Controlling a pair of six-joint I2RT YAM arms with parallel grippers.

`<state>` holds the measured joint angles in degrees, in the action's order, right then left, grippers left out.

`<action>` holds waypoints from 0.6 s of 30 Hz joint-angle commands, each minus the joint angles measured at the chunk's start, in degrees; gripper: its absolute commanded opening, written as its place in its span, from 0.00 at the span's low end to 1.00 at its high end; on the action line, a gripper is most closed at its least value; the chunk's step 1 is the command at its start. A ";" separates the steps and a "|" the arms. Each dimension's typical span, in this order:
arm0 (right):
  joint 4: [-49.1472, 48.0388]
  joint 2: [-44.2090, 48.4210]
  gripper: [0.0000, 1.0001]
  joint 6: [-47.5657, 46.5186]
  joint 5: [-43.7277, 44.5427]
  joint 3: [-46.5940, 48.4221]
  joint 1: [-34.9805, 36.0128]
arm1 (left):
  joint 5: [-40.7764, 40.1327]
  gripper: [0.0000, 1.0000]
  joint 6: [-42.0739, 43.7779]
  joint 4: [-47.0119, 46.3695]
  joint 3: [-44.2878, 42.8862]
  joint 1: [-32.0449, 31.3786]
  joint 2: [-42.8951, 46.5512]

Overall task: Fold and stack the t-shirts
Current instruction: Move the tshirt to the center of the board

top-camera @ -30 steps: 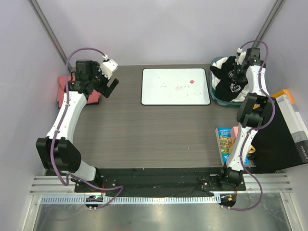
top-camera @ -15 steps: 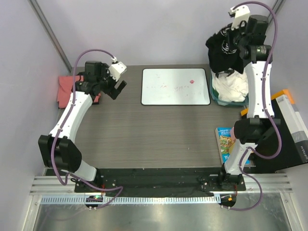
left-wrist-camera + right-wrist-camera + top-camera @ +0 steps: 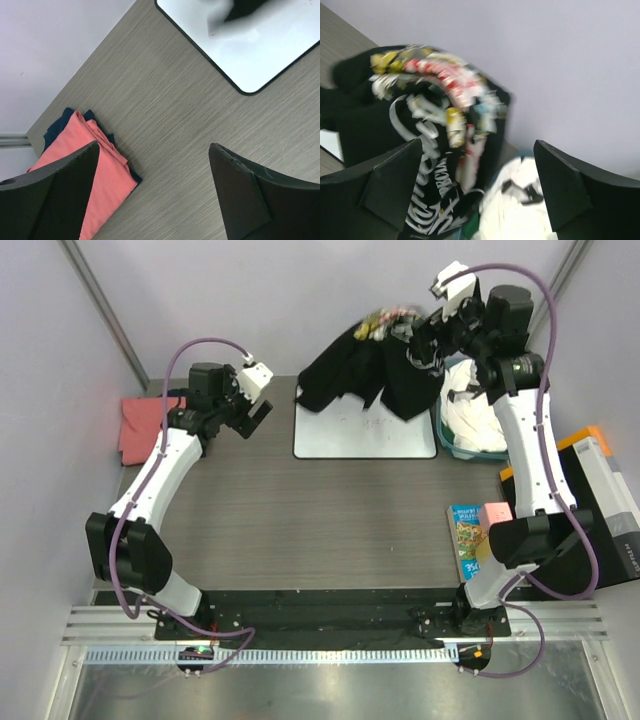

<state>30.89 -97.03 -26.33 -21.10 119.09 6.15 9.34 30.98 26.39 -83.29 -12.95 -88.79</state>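
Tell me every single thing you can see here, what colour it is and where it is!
black t-shirt: one, black with colourful print and white writing, over the board's far edge
white t-shirts: a heap, count unclear, white, in the bin
coral-pink t-shirt: one, folded, far left of the table
dark blue cloth: one, under the coral-pink t-shirt
bin: one, teal, far right corner
board: one, white with black rim, far middle
book: one, colourful, right edge
table: one, dark wood-grain
left gripper: one, black, open, above the table near the coral-pink t-shirt
right gripper: one, black, open, by the black t-shirt
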 commanded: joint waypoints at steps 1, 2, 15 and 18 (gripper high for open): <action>0.12 -0.25 1.00 -7.76 15.28 -11.58 0.26 | -1.26 0.92 0.48 -3.80 0.58 -0.76 -1.03; 0.83 -0.52 1.00 -8.04 16.87 -14.29 0.18 | -1.17 0.93 0.92 -3.80 0.93 -0.93 -1.73; 17.98 -0.17 1.00 -16.47 4.93 -24.86 4.57 | -0.29 0.95 19.11 3.94 5.06 -11.30 -12.10; 16.92 0.09 1.00 -16.56 4.23 -27.41 5.18 | -0.20 0.95 19.99 3.05 5.77 -11.75 -13.77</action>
<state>45.80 -99.15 -40.18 -14.35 94.41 10.37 8.62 46.11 28.75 -78.08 -24.18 -102.10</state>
